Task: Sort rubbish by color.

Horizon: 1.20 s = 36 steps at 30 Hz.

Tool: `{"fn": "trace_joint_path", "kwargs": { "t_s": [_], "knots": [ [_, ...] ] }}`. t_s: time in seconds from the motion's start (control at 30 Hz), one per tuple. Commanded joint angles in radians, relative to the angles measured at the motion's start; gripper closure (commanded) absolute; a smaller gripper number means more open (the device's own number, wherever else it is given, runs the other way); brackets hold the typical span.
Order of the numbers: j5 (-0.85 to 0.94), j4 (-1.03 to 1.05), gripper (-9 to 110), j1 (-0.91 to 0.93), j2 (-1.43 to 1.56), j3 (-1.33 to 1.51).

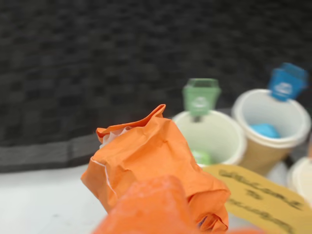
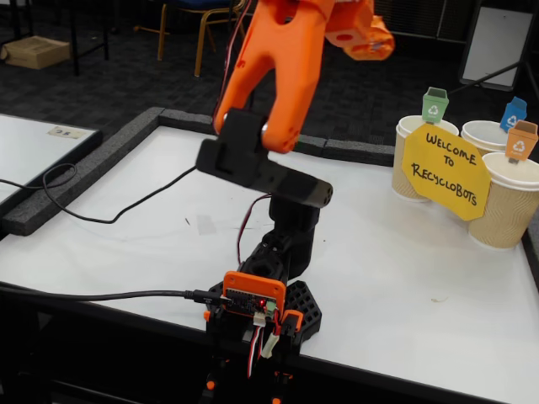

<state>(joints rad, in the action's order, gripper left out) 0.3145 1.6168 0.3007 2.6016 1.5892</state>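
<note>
A: So, we are holding an orange wad [image 1: 161, 165] of crumpled paper. In the wrist view it fills the lower middle, and an orange finger [image 1: 151, 204] lies blurred across its front.

B: Are the jaws clamped on it?

A: We judge so. The wad hangs clear of the table [image 1: 39, 204] with the finger pressed to it, and in the fixed view the gripper [image 2: 358, 34] is raised high with orange paper at its tip. The second finger is hidden.

B: Where are the other wads?

A: Already sorted, it seems. The green wad [image 1: 202, 157] lies inside the cup [image 1: 214, 136] under the green tag [image 1: 201, 96]. The blue wad [image 1: 265, 130] lies in the cup [image 1: 273, 122] beside it, under the blue tag [image 1: 287, 83].

B: Then which step are we in?

A: Carrying the last piece to its bin. We are in the air, still short of the cups and well above them.

B: And the target?

A: The third cup [image 2: 509, 202], nearest the camera in the fixed view, which bears the orange tag [image 2: 522, 140]. In the wrist view only its rim [image 1: 302, 178] shows at the right edge.

B: What does the move call for?

A: We should swing right, past the green and blue cups, and centre over that mouth. The yellow sign [image 2: 446, 172] leans against the cups, so we ought to stay high above it and open only when the wad is over the rim.
</note>
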Motion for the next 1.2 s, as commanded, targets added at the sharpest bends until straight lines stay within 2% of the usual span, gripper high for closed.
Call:
{"fn": "trace_joint_path", "kwargs": {
  "t_s": [0.0,0.33,0.83,1.17],
  "knots": [
    [0.015,0.008,101,0.110,0.048,-0.020],
    [0.018,0.037,101,0.282,0.118,-0.034],
    [0.018,0.077,101,0.368,0.150,-0.031],
    [0.018,-0.015,101,0.376,0.015,0.009]
  ]
}}
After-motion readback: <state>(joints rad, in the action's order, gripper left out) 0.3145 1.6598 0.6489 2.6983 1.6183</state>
